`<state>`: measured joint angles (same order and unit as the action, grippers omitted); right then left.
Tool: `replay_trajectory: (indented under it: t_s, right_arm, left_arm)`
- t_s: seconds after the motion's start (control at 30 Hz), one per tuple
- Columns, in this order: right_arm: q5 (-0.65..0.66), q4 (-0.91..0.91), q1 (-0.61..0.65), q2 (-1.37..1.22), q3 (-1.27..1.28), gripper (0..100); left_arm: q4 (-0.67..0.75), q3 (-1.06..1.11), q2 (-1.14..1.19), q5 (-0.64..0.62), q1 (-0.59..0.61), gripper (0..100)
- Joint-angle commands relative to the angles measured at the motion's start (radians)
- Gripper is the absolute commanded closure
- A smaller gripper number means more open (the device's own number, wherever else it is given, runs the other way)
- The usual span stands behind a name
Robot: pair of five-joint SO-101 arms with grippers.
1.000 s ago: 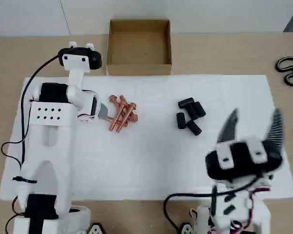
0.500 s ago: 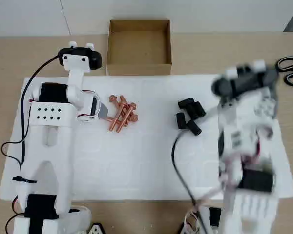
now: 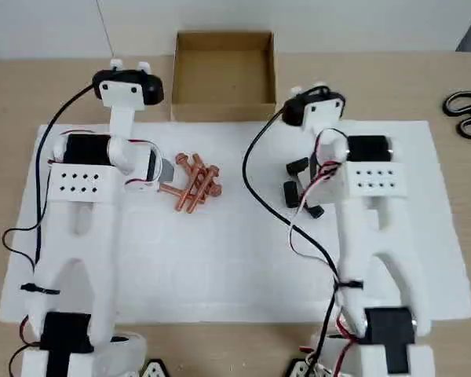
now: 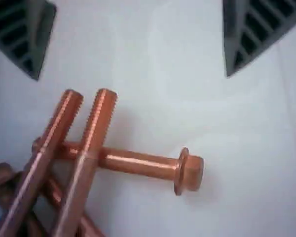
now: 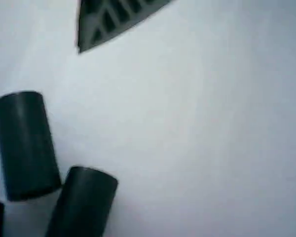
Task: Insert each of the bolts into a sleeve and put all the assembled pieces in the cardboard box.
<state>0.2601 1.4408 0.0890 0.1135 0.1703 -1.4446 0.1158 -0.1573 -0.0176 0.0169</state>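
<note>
Several copper bolts (image 3: 195, 181) lie in a loose pile on the white foam mat (image 3: 220, 259). My left gripper (image 3: 168, 173) sits just left of the pile. In the left wrist view it is open (image 4: 138, 34), its fingertips (image 4: 19, 34) standing clear of the nearest flanged bolt (image 4: 138, 164). Several black sleeves (image 3: 298, 167) lie at centre right, partly under my right arm (image 3: 361, 177). The right gripper (image 5: 197, 44) hangs open over the mat beside two sleeves (image 5: 24, 143), with one fingertip (image 5: 113, 19) showing and nothing held. The open cardboard box (image 3: 224, 104) stands beyond the mat.
Scissors (image 3: 466, 114) lie on the wooden table at the far right. Both arm bases stand at the near edge, and cables (image 3: 263, 169) loop over the mat between the bolts and the sleeves. Bare foam stretches across the near middle.
The right arm has swung from the near right edge up and across to the sleeves, its gripper now low over them. The left arm has hardly moved.
</note>
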Motion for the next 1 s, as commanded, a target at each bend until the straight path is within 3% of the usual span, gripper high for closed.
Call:
replay_trajectory:
  t_s: [0.0,0.13,0.4,0.97]
  right_arm:
    - [-0.077,-0.002,0.007,-0.018,-0.044,73.4]
    - [-0.149,-0.053,0.03,-0.048,-0.046,73.5]
    - [-0.147,-0.09,0.151,-0.064,-0.046,73.5]
    - [-0.196,-0.389,0.17,-0.067,0.166,73.7]
  left_arm:
    - [0.026,0.001,-0.006,-0.002,0.006,77]
    - [0.057,0.053,-0.006,0.002,0.005,77]
    - [0.143,0.157,-0.006,-0.068,0.011,77]
    - [0.163,0.186,-0.006,-0.078,0.015,77]
